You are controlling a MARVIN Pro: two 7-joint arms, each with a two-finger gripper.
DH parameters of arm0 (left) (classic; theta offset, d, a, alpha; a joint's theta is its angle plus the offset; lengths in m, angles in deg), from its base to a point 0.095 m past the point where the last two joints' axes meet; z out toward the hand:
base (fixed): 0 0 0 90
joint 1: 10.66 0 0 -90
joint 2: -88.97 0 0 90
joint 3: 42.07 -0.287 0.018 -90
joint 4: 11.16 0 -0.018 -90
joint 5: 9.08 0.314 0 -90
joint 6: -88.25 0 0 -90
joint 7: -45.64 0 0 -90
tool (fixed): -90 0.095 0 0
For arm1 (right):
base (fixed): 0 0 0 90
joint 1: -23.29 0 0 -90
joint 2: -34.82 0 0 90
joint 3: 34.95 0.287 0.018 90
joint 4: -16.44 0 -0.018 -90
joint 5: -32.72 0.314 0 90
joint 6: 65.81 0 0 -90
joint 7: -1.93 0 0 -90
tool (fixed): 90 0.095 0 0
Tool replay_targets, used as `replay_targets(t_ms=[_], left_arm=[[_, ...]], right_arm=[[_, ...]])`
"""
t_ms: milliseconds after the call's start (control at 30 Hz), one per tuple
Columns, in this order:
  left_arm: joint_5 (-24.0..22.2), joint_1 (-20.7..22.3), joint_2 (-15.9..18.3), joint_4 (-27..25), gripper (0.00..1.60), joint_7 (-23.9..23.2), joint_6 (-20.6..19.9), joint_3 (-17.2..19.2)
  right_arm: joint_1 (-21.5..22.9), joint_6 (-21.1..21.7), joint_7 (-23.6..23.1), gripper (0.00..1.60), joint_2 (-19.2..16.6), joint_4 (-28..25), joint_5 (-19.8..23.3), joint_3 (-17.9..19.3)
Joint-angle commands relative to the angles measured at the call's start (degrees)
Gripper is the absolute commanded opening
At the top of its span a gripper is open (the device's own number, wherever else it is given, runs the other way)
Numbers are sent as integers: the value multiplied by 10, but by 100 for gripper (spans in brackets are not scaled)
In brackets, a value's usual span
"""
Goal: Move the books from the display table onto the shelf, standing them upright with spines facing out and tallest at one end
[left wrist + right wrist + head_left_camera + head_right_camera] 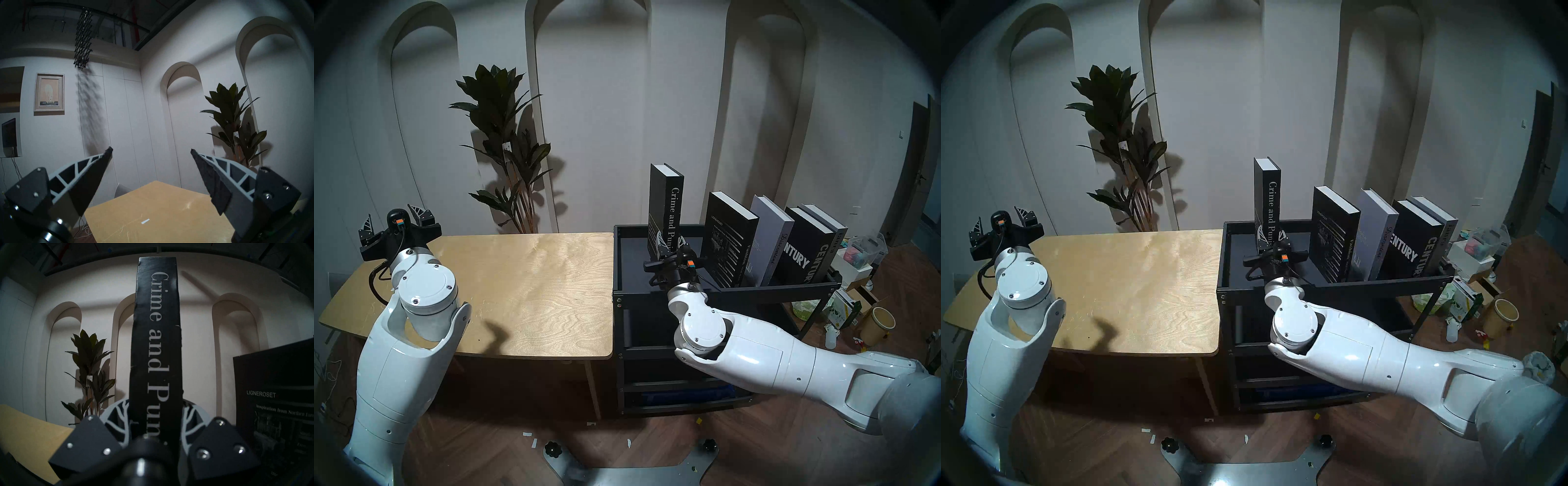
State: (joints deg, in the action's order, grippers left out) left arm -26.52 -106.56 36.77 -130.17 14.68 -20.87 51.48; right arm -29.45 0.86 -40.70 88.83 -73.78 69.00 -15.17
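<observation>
My right gripper (670, 241) (1269, 236) (155, 410) is shut on the lower spine of the tall black book Crime and Punishment (667, 200) (1267, 193) (156, 338), which stands upright over the left part of the black shelf (633, 292) (1236, 292). To its right several other books lean together on the tray, spines out: a black one (729, 241) (275, 412), the grey Discontent (770, 237), Century (809, 247) and a grey one (833, 237). My left gripper (395, 220) (151, 151) is open and empty above the far left of the display table (524, 292) (161, 212).
A potted plant (507, 149) stands behind the table against the arched wall. Boxes, a paper cup (879, 324) and loose clutter lie on the wooden floor right of the shelf. A framed picture (49, 94) hangs on the left wall.
</observation>
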Motion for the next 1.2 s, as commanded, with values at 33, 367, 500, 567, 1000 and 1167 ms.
replay_targets(t_ms=[33, 367, 500, 567, 1000, 1167], left_arm=[[45, -45, 25, -2, 160, -4, 64, 1], [65, -107, 23, 17, 160, -17, 172, 50], [73, -121, 24, 23, 160, -26, 216, 58], [76, -126, 25, 27, 160, -30, 235, 60], [82, -134, 27, 37, 160, -37, 275, 65], [83, -134, 26, 37, 160, -38, 277, 65]], right_arm=[[-6, -5, -64, 0, -68, -20, 31, 10], [40, 11, -177, 0, -77, 18, 103, -25], [54, 14, -223, 0, -73, 32, 133, -32], [57, 15, -243, 0, -73, 35, 147, -33], [47, 14, -245, 0, -86, 17, 176, -17], [44, 15, -241, 0, -88, 15, 178, -21]])
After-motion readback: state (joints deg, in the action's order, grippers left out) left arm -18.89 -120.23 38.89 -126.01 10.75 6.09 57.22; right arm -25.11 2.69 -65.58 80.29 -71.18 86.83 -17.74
